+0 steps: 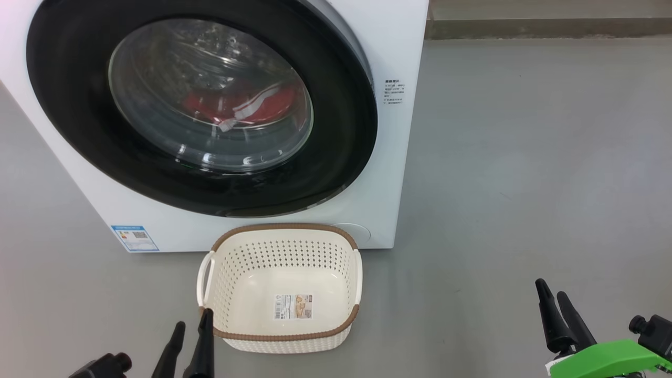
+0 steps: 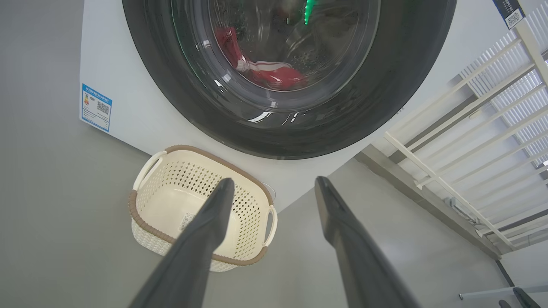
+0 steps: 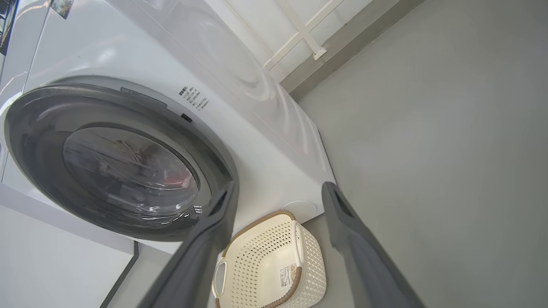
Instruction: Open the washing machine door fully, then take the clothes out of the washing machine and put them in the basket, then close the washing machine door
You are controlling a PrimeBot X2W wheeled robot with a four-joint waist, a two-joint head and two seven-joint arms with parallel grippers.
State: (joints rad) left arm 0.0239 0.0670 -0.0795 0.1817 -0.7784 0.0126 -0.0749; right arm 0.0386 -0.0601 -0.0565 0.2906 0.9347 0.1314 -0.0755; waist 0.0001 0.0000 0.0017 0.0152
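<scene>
The washing machine door (image 1: 173,89) is sitting shut against the white front of the washing machine (image 1: 391,173), so the first step is not yet done. The red and white clothes (image 1: 231,107) are lying at the bottom of the drum, showing through the glass. The basket (image 1: 286,227) is standing empty on the floor (image 1: 525,157), close against the machine's bottom edge and right under the door. I cannot tell whether it is touching the machine.

The left gripper (image 1: 193,318) is hanging low at the basket's near left corner, its jaws spread wide and holding nothing. The right gripper (image 1: 550,289) is waiting well off to the basket's right, likewise released and empty.

Several things are looking risky from here. No handle is showing on the glossy black ring, so a finger hooking the wrong edge is likely to be slipping off. The left gripper is sitting so near the basket's rim that lifting carelessly could be knocking the basket aside. With the basket tucked below the door, a low arm could be catching on it. Soft clothes dragged over the door's lip may be dropping on the floor beside the basket.
</scene>
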